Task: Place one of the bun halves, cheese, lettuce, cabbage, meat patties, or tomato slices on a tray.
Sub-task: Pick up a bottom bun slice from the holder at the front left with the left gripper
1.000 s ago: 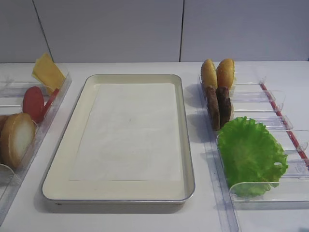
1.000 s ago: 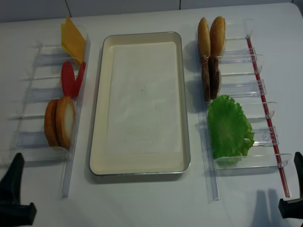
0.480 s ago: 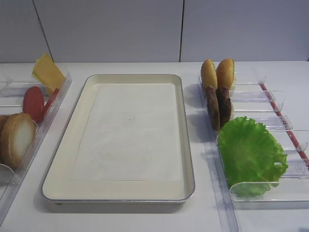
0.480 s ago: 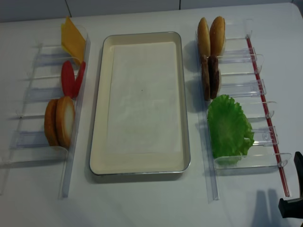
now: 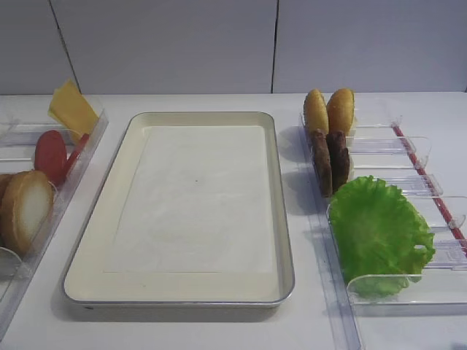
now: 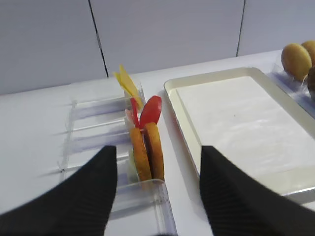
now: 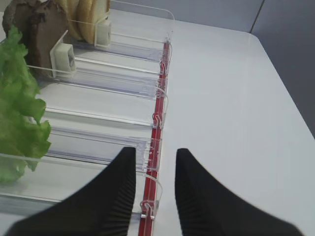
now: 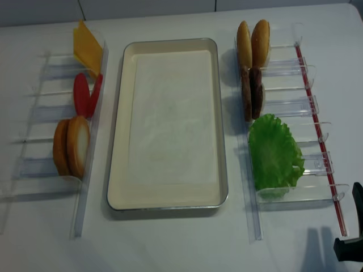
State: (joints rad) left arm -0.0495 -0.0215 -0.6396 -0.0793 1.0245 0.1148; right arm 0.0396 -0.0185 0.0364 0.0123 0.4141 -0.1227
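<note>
The pale-faced bun half (image 8: 79, 146) stands on edge in the near slot of the left rack (image 8: 34, 167), pressed against the brown domed half (image 8: 60, 147) beside it. Nothing has been picked up yet: the tray (image 8: 116, 170) holds only its paper liner (image 8: 170, 113), so the task looks to be at its opening approach.

The left claw (image 6: 156, 189) hangs above and in front of that rack with its jaws wide and nothing between them (the wrist view frames the two bun halves right in the gap). The next move, as I judge it, is to descend and close on the pale half alone, without dragging its neighbour or catching the clear rack wall.

Farther along the same rack stand two tomato slices (image 8: 82, 93), then the cheese (image 8: 87, 48) at the far end.

Across the tray, the right rack (image 8: 295, 107) carries two upright orange buns (image 8: 253, 42), two patties (image 8: 251, 92) and the lettuce (image 8: 275, 156). The right claw (image 7: 154, 184) sits low over the tabletop (image 8: 170, 243) beside that rack's red strip (image 7: 156, 140), jaws apart and empty.
</note>
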